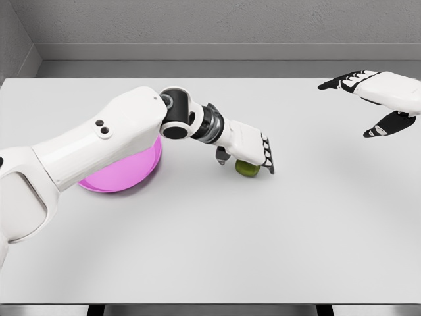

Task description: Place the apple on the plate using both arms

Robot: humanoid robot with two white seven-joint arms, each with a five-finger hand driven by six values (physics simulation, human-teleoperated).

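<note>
Near the middle of the white tabletop, the left hand lies palm-down over a green apple, with its fingers still open at the fruit's right side and its thumb showing dark on the left side. Only the lower part of the apple shows beneath the palm; it sits on the tabletop surface, and the hand covers its top, but the hand is still open over the apple rather than closed on it. From the lower left corner the left arm reaches across the picture, a thick white forearm ending in a black-and-white wrist joint just before the hand. Under that forearm lies a pink plate, flat on the tabletop and partly hidden by the arm; its lower and right rim are plainly seen. The apple is well apart from the plate, off to its right, with bare tabletop between them. At the upper right, the right hand hangs above the tabletop with its arm entering from the right edge. Its black-tipped fingers stretch out to the left and its thumb points down and to the left; the fingers are spread and hold nothing. A grey wall rises behind the far edge of the tabletop.
</note>
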